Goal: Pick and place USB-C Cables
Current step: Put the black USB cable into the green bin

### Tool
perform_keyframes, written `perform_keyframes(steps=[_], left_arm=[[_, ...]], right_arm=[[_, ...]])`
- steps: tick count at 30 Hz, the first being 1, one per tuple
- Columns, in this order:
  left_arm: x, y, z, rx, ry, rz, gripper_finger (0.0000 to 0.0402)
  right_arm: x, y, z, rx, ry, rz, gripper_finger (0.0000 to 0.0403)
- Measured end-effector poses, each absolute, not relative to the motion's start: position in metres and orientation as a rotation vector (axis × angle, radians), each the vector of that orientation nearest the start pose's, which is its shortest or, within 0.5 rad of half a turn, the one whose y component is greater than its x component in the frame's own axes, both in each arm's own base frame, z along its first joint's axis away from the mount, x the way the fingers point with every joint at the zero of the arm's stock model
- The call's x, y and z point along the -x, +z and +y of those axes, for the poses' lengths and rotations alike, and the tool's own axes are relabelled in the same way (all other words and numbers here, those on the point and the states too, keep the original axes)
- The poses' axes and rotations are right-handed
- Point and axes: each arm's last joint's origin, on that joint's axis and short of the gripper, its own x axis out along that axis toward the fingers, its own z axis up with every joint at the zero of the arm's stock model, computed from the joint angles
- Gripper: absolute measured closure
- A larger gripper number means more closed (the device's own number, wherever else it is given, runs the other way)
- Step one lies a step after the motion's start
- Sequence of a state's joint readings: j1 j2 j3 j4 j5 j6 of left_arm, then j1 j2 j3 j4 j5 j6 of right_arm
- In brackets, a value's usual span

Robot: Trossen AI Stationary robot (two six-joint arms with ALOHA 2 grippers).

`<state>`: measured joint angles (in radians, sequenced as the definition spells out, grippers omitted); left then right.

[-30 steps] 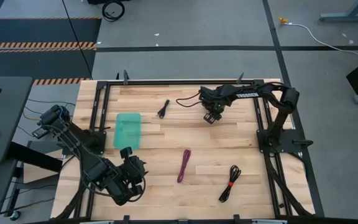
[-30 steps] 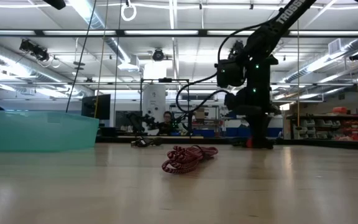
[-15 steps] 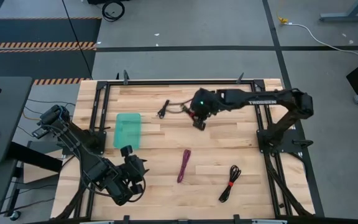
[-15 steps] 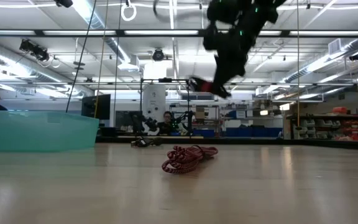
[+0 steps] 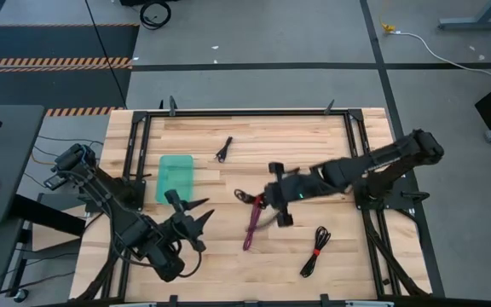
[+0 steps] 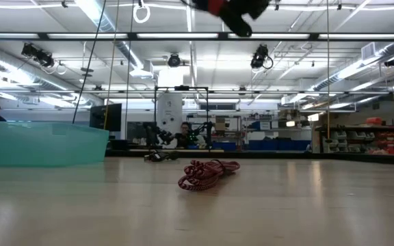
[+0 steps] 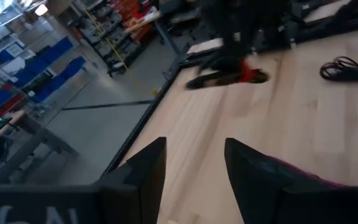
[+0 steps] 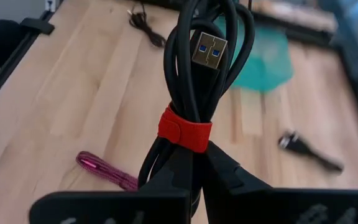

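My right gripper (image 5: 259, 199) hovers above the table's middle, shut on a black USB-A cable bundle with a red tie (image 8: 186, 129). A purple-magenta cable (image 5: 252, 228) lies flat just nearer. A black cable with a red tie (image 5: 315, 250) lies toward the near right, and a small black one (image 5: 223, 151) lies at the far side. The teal tray (image 5: 175, 177) rests flat at the left. My left gripper (image 5: 196, 223) is open near the near-left corner, pointing right at the held cable (image 7: 229, 73). My right gripper pinches the black bundle between its two fingers (image 8: 174, 174) just below the red tie (image 8: 185, 138). The fingers come slanting down from the table's right. The bundle sticks out past the fingertips, its plug (image 8: 208, 51) at the free end. It is lifted clear of the table.
Black metal rails (image 5: 143, 145) frame the tabletop. Bare wood lies between the tray and the purple cable. In the low view the tray's wall (image 6: 43, 143) stands at the left and the purple cable (image 6: 207, 174) at the centre; people sit in the room behind.
My right gripper has carried the red-tied black cable from the table's far side toward the near edge and the middle, rising in the low view until only its tip shows. My left gripper has turned to point toward the right.
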<state>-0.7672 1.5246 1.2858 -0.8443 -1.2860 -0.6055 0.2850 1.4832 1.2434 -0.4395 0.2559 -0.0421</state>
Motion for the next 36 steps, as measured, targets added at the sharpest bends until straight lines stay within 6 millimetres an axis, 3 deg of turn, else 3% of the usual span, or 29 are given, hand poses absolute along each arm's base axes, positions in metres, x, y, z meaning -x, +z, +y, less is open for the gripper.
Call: perform_keyframes(steps=[4,9,14,23,36], left_arm=[[-0.241,0.301,-0.180,-0.335,0.568,0.433,0.0230],[-0.258,0.308,-0.179,-0.271,0.504,0.418,0.0219],[-0.271,0.317,-0.181,-0.227,0.417,0.379,0.0172],[-0.282,0.321,-0.170,-0.203,0.445,0.354,0.0098],[-0.293,0.338,-0.174,-0.142,0.317,0.238,0.0091]], right_arm=[[-0.310,0.310,0.101,0.323,0.029,0.595,0.0387],[-0.313,0.319,0.109,0.366,0.056,0.483,0.0387],[-0.315,0.322,0.110,0.392,0.061,0.448,0.0387],[-0.314,0.322,0.115,0.393,0.137,0.438,0.0387],[-0.314,0.322,0.115,0.394,0.141,0.445,0.0383]])
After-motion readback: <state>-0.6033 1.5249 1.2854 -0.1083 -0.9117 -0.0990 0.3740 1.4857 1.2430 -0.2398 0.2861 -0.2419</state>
